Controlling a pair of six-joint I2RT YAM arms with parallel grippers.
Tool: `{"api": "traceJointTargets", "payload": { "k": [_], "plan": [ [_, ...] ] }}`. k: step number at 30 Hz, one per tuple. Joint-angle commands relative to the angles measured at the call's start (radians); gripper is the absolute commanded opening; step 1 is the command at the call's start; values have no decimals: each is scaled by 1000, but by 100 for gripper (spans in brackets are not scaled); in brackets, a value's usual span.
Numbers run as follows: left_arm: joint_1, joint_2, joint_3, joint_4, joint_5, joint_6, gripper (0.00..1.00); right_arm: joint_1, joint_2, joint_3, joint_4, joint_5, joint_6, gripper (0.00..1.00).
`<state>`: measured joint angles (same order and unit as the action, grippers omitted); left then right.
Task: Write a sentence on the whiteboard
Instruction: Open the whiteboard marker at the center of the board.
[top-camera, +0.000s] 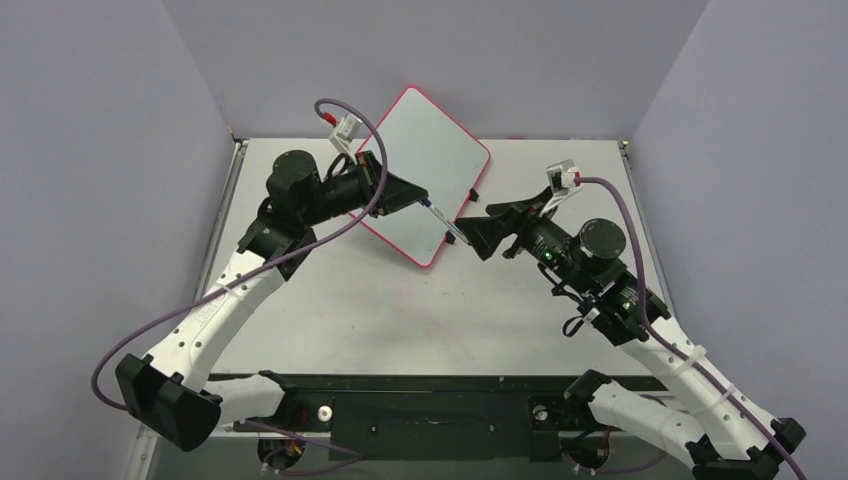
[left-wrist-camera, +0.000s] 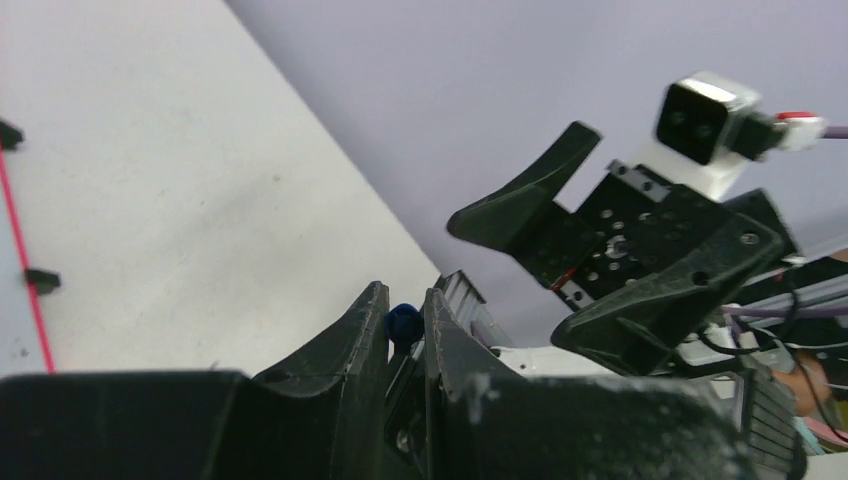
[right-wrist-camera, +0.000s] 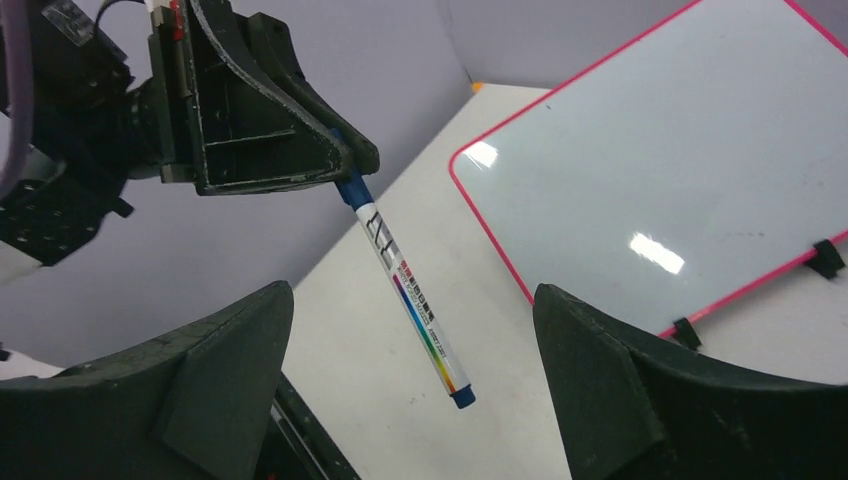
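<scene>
Pale tabletop (top-camera: 330, 300) carries the whiteboard (top-camera: 425, 180); high above it the left gripper (top-camera: 420, 198) pinches a marker (right-wrist-camera: 412, 300), facing the wide-open right gripper (top-camera: 474, 233).

The marker (right-wrist-camera: 408, 293) hides its upper end (blue) inside the left tool (right-wrist-camera: 352, 165)

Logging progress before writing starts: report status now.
Left gripper shut on marker. Right gripper open, facing marker's free end. Whiteboard blank where visible, no sentence. Nothing lying on it.
</scene>
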<state>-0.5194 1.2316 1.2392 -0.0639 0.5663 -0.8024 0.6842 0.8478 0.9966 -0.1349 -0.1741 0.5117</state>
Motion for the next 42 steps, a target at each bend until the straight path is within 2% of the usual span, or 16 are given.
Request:
{"api": "traceJointTargets", "payload": {
  "k": [1,6,12,18,23,34,42],
  "plan": [
    [19,-39,-1,261,81,-135,0,-17,9,-17,193,-133,94,85],
    [30,-46,-25,422,108,-236,0,-26,26,-21,352,-223,193,80],
    [29,-24,-57,602,125,-338,0,-28,57,-22,497,-257,270,73],
    [27,-15,-74,684,100,-391,0,-35,79,-14,570,-255,315,67],
    [18,-9,-74,702,75,-395,0,-44,101,6,567,-273,323,62],
    [-2,14,-58,691,56,-365,0,-56,113,2,586,-283,345,43],
    [-15,21,-62,689,45,-351,0,-66,125,6,590,-292,356,36]
  ]
}}
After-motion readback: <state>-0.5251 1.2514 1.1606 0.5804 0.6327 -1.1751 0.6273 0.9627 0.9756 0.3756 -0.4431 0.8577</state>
